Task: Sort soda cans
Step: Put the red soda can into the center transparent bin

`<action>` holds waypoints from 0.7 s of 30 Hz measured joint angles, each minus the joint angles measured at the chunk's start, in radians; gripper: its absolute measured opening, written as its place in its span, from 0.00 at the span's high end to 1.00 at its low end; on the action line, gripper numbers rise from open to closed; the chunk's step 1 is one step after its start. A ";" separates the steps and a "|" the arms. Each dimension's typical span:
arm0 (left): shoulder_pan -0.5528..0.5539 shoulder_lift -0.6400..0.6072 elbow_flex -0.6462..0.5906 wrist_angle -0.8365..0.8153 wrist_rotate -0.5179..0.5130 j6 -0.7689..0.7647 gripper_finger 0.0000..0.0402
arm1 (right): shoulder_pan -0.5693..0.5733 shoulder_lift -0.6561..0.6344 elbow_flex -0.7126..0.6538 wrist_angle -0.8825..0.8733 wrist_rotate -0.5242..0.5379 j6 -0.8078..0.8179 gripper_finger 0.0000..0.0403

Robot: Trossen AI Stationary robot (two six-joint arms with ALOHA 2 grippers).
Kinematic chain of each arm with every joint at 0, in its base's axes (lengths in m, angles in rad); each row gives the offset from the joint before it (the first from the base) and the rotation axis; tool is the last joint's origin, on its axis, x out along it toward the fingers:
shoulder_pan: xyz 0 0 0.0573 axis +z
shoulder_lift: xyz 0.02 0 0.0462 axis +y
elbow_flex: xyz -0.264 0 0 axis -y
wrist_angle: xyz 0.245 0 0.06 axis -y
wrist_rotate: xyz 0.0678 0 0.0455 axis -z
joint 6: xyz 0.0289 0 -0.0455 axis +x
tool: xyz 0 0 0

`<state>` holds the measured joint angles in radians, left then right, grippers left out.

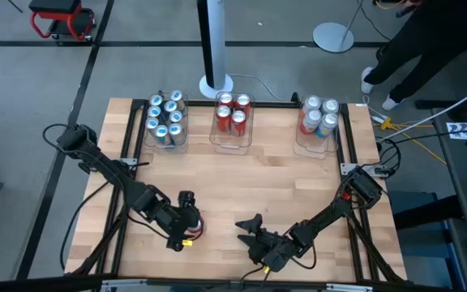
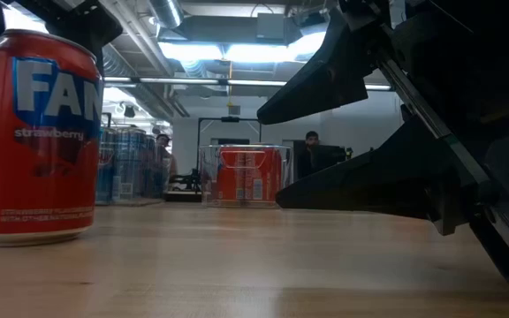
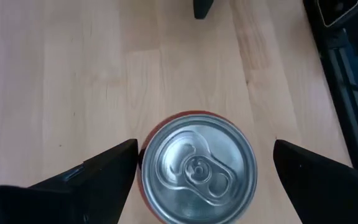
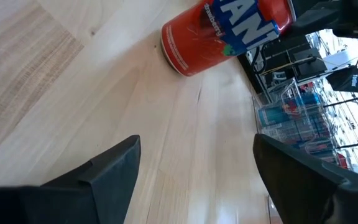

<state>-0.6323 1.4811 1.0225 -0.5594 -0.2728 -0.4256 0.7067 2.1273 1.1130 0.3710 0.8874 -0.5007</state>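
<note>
Count, high view: three clear bins [image 1: 232, 146] along the top of the worktop [image 1: 242, 191]. Left bin: eight blue-teal cans [image 1: 165, 119]. Middle bin: four red cans [image 1: 232, 112]. Right bin: four cans [image 1: 320, 115], mixed red and silver-white. One loose red can [image 2: 34, 137] at lower left. Two arms.

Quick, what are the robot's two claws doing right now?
Left gripper: jaws open around the red can, not gripping.
Right gripper: jaws open, holding nothing.
</note>
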 joint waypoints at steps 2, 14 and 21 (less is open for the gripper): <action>-0.005 0.000 -0.001 0.005 0.000 0.008 0.11 | 0.000 0.000 0.000 0.000 0.000 0.000 0.23; -0.003 0.019 -0.001 -0.027 -0.021 -0.040 0.11 | 0.000 0.000 0.000 0.001 -0.001 -0.001 0.23; -0.003 0.084 -0.001 -0.022 -0.020 -0.039 0.11 | 0.001 0.000 0.000 0.001 -0.001 -0.001 0.23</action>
<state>-0.6350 1.5651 1.0214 -0.5813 -0.2932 -0.4641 0.7074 2.1273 1.1133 0.3717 0.8860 -0.5014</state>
